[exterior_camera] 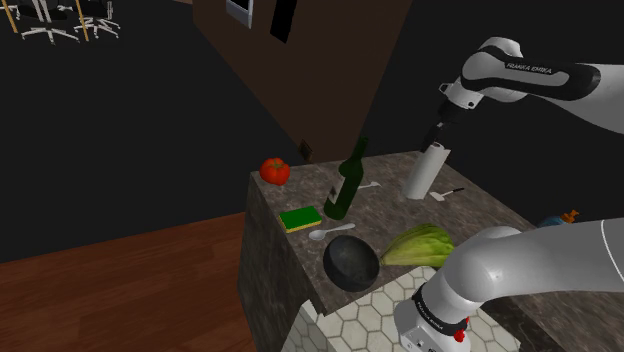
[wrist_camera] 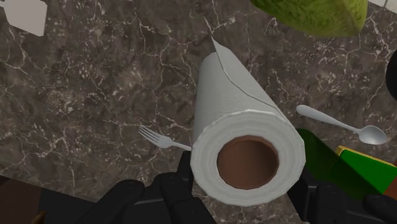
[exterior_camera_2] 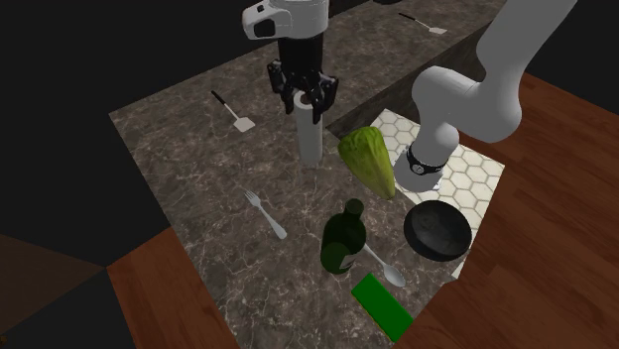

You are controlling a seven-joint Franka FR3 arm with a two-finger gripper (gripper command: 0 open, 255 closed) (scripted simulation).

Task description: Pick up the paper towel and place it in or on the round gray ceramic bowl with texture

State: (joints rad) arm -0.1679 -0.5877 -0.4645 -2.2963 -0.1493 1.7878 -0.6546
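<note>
Hand: all-black two-finger gripper (exterior_camera_2: pixel 303 99) pinching the top of the white paper towel roll (exterior_camera_2: pixel 309 134).
Roll: over the counter, just beside the green lettuce (exterior_camera_2: pixel 369 161).
Bowl: round dark grey bowl (exterior_camera_2: pixel 436 230), near the stand.
Surface: dark veined stone counter (exterior_camera_2: pixel 179 169).
Room: wooden floor (exterior_camera_2: pixel 556 198).

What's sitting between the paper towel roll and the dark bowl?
The green lettuce head lies between the paper towel roll and the dark bowl, seen best in the second exterior view.
</note>
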